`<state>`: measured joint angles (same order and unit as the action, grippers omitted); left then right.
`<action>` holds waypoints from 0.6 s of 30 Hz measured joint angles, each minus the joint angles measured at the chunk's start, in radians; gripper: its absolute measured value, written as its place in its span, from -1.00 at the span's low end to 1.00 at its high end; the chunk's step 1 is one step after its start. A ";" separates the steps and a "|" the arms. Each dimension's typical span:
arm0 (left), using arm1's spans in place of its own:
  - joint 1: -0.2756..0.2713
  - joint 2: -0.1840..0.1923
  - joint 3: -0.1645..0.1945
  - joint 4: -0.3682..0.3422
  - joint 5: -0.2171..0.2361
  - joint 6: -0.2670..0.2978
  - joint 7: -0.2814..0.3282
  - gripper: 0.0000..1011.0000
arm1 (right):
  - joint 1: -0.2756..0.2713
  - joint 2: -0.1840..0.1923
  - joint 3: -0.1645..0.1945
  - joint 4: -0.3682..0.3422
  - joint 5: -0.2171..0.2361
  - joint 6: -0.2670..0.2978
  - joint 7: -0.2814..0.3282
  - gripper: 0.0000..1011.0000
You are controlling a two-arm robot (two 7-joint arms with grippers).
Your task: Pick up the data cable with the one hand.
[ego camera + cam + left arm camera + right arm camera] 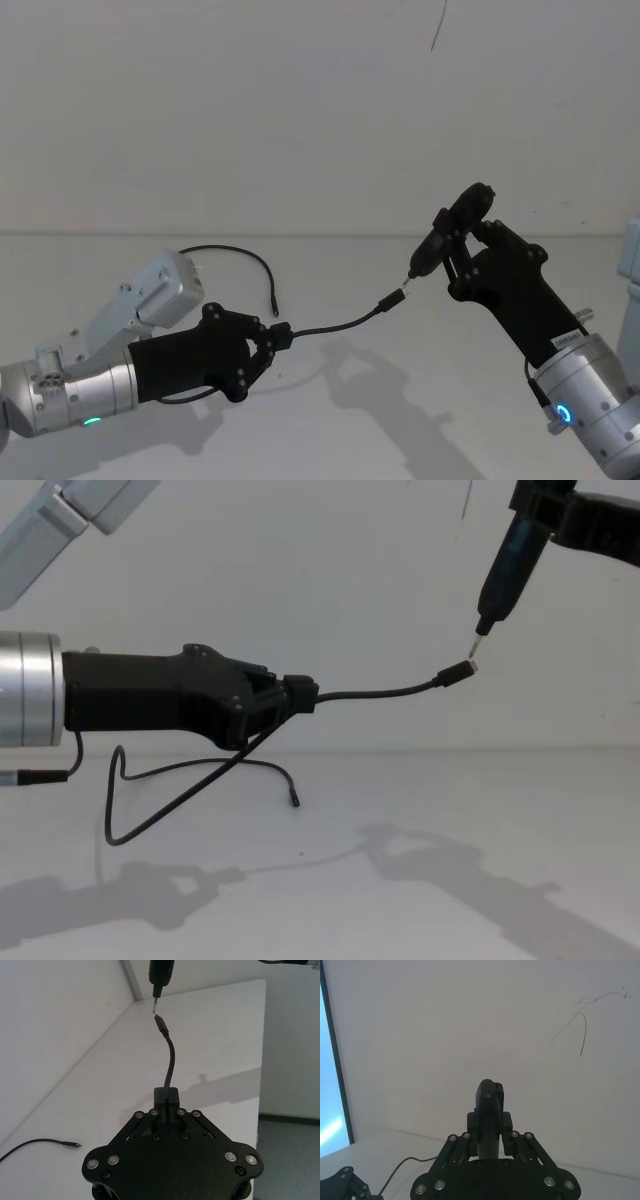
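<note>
I see the left end effector [280, 336] raised above the white desk [400, 420], its two fingers pressed together on the data cable [340, 325]. The grip sits a short way back from the plug [392, 300], so a curved length of cord juts forward and upward from the fingertips, with the silver-tipped plug at its free end in mid-air. In the chest view the left end effector [300, 695] lies level, and the cable [380, 692] arcs rightward to the plug [460, 671]. The rest of the cord drops behind the fingers, loops down onto the desk and ends in a second small plug [295, 802] lying on the surface.

The right end effector [455, 250] is higher and to the right, clamped on a narrow black tool [440, 238] with a thin metal tip. That tip points down at the cable's raised plug; they are just beside each other, and I cannot tell whether they touch. From the left wrist view the tool's tip [154, 1006] hangs directly over the plug [161, 1024].
</note>
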<state>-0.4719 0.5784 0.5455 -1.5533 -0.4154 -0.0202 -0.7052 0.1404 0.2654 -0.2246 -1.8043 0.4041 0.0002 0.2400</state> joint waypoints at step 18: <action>0.000 0.000 0.000 0.000 0.000 0.000 0.000 -0.93 | -0.011 -0.004 0.008 -0.004 -0.020 0.006 -0.010 -0.48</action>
<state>-0.4719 0.5784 0.5455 -1.5534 -0.4155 -0.0202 -0.7052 0.1292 0.2615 -0.2166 -1.8086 0.3846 0.0059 0.2304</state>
